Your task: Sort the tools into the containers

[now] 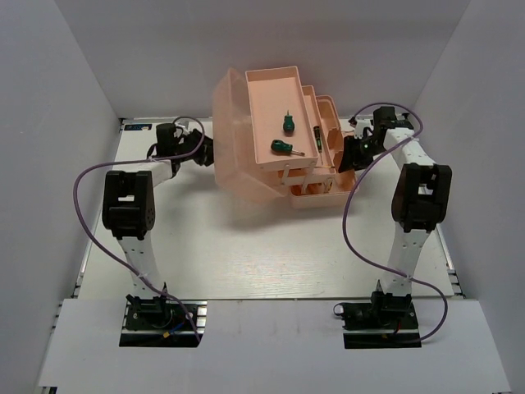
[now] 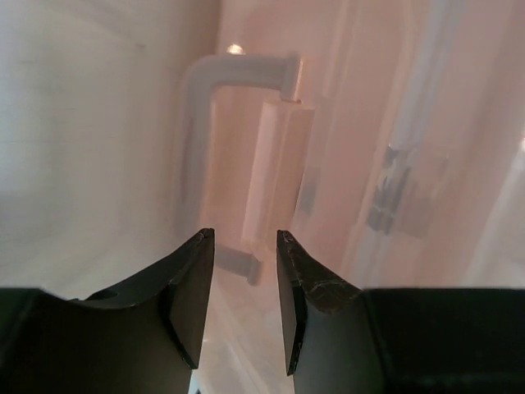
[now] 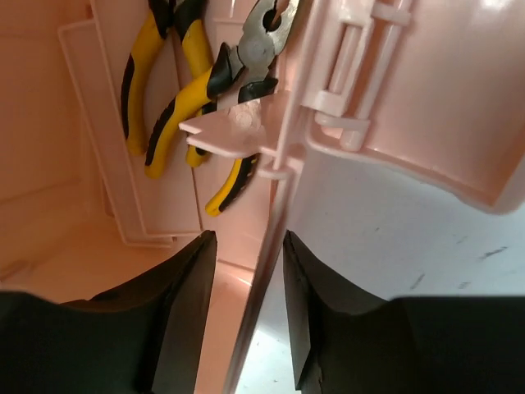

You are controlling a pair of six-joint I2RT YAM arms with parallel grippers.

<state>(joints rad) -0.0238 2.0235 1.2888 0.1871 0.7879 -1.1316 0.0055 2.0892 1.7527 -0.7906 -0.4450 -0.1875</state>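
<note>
Top external view: two green-handled stubby screwdrivers (image 1: 288, 123) lie in the top tray (image 1: 262, 82) of the opened salmon-pink toolbox (image 1: 238, 164), centre frame. A thin dark screwdriver (image 1: 318, 135) sits in the tier just right of them.
Pliers: in my right wrist view, two yellow-and-black pliers (image 3: 168, 123) lie inside the box, upper left of frame. I cannot tell which tier.
Axis: handles run down-left, with the jaws toward the top edge.
Nearer arm: the right, at the box's right side.
Right gripper (image 3: 248, 242): fingers spread, pinching nothing. The box wall's edge rises between them, and the pliers are up and left of it.
Left gripper (image 2: 244, 238): fingers parted and empty, facing the lid handle (image 2: 205, 98) from outside the translucent lid.
Judgement: every tool I see already sits in a compartment, so sorting looks nearly finished.
</note>
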